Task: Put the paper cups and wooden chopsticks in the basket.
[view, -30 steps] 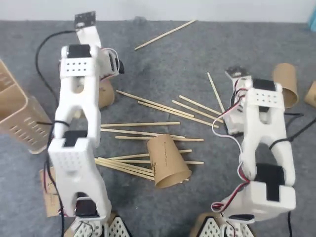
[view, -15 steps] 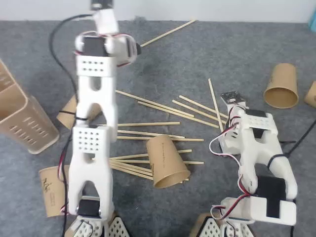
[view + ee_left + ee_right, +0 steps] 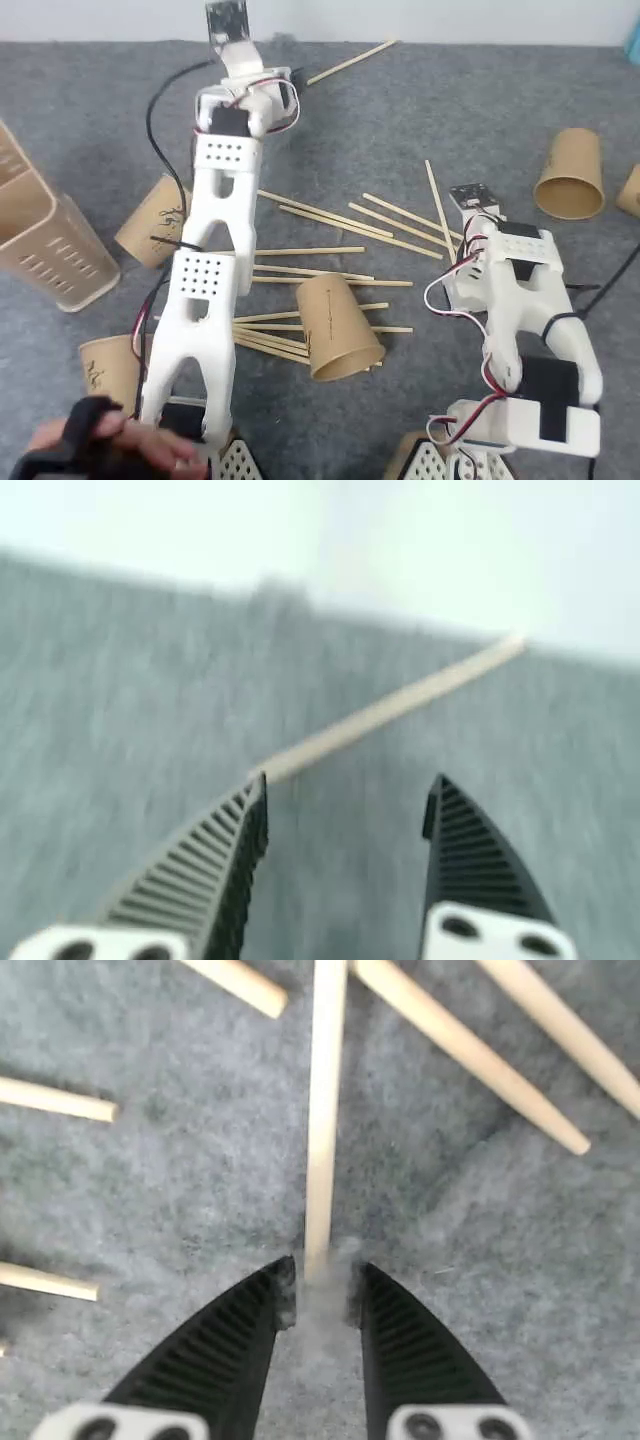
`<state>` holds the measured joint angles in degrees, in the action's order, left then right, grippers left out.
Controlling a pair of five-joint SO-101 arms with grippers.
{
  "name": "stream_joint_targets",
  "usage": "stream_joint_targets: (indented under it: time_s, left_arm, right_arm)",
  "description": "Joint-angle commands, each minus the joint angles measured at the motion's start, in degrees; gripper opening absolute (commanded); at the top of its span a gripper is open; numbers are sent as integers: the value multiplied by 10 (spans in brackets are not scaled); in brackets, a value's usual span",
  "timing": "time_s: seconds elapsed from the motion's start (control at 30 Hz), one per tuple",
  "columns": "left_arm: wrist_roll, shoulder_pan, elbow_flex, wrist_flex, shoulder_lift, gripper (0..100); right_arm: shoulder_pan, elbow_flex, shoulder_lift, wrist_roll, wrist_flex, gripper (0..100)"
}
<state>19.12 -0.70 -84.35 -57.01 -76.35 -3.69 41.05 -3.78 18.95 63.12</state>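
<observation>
Chopsticks (image 3: 310, 250) and paper cups (image 3: 338, 327) lie scattered over the grey desk (image 3: 450, 110), none visibly in the basket (image 3: 40, 245) at its edge, so the work seems barely begun. Right jaws sit narrowly open astride the end of one chopstick (image 3: 322, 1160); left jaws gape wide and empty before a far chopstick (image 3: 400, 705).

A robotics lab or workshop setup: a white left arm (image 3: 215, 250) and right arm (image 3: 525, 300) with exposed wires (image 3: 455, 290) stand on a grey felt-covered table (image 3: 420, 110) before a plain pale wall (image 3: 450, 20).
</observation>
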Motion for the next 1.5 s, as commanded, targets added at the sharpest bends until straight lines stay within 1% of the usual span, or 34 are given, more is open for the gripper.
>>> stream_joint_targets:
  time_s: [0.0, 0.17, 0.23, 0.3, 0.5, 0.57, 0.67, 0.77, 0.97, 1.13, 1.3, 1.47]
  left_arm:
    - [-34, 8, -24, 217, -47, 246]
    - [-87, 7, -23, 353, -119, 246]
    - [-91, 8, -23, 382, -135, 243]
    - [-94, 15, -23, 378, -137, 214]
    - [-95, 12, -27, 333, -135, 83]
    - [-95, 9, -30, 295, -129, 52]
    - [-92, 9, -39, 203, -96, 25]
    - [-91, 9, -40, 105, -48, 14]
    - [-96, 13, -45, -125, 47, 14]
    - [-98, 13, -125, -305, 117, 14]
    - [-117, 24, -118, -430, 208, 14]
    - [-120, 82, -116, -440, 250, 13]
  right_arm:
    - [-3, 0, -29, -4, 10, 94]
    - [-1, 0, -29, -4, 13, 94]
    - [-1, 0, -29, -3, 13, 94]
    - [-1, 0, -29, -3, 14, 94]
    - [-1, 0, -29, -3, 14, 94]
    - [-1, 0, -29, -3, 15, 94]
    - [-1, 0, -29, -2, 21, 87]
    - [-1, 0, -30, 12, 21, 40]
    - [-1, 0, -34, 17, 22, 28]
    - [-1, -4, -50, 16, 29, 35]
    - [1, -2, -157, 16, 92, 105]
    - [13, -1, -277, 21, 167, 141]
